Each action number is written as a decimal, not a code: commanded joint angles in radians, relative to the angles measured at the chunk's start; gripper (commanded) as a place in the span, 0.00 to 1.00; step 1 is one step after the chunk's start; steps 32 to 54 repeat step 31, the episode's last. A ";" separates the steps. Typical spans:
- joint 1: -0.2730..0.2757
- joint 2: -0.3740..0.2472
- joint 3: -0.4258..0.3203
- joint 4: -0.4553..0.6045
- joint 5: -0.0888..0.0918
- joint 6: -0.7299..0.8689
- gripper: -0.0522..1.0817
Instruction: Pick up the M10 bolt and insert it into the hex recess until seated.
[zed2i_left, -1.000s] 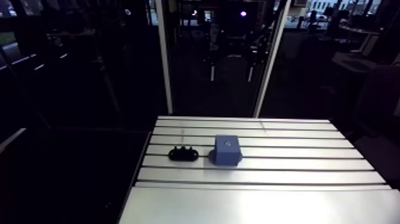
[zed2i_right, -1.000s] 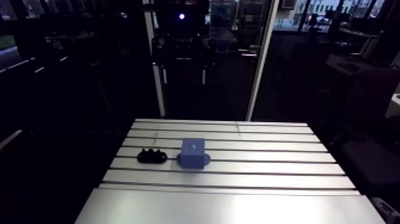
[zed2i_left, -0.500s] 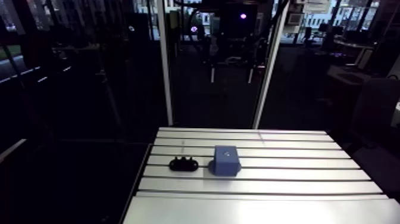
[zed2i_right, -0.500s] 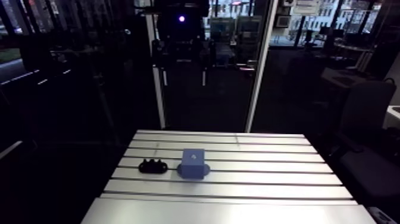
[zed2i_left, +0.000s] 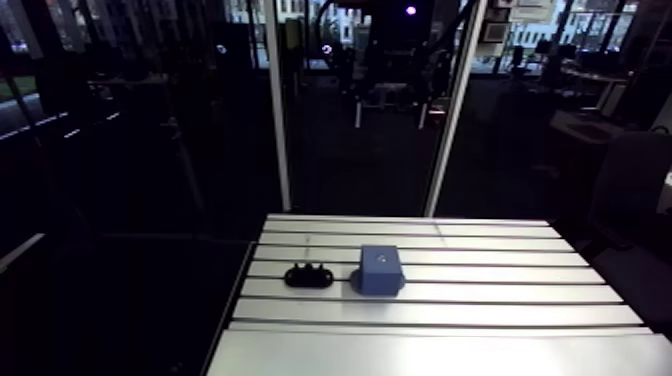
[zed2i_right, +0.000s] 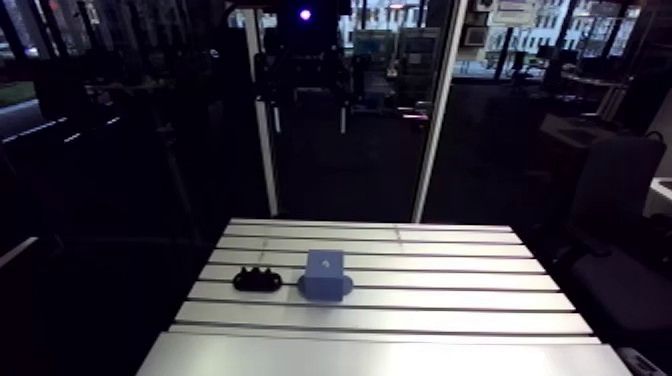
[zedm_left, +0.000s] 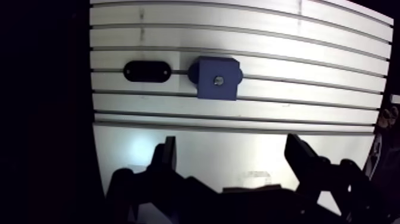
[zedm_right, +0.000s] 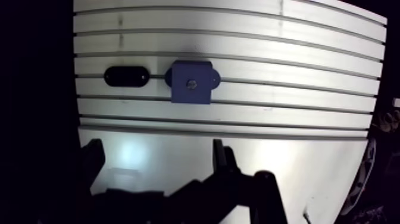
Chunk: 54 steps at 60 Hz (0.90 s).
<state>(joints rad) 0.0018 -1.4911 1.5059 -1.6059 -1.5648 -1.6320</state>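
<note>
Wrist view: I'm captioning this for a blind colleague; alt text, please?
The open gripper hangs over the slotted table, nothing between its fingers. Ahead of it sits a blue block, with a black oval piece beside it, not touching.

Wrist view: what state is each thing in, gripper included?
Gripper: open, holding nothing, above the table.
Blue block: flat on the table, grey spot in its top.
Black holder: flat on the table beside the block, not touching it.

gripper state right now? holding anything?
Gripper: open, holding nothing. The blue block lies ahead of it, untouched.
</note>
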 joint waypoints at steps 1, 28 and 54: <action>0.000 0.001 -0.006 0.001 0.001 -0.001 0.06; 0.000 0.010 -0.002 -0.001 0.001 -0.005 0.06; 0.000 0.010 -0.001 -0.001 0.002 -0.005 0.06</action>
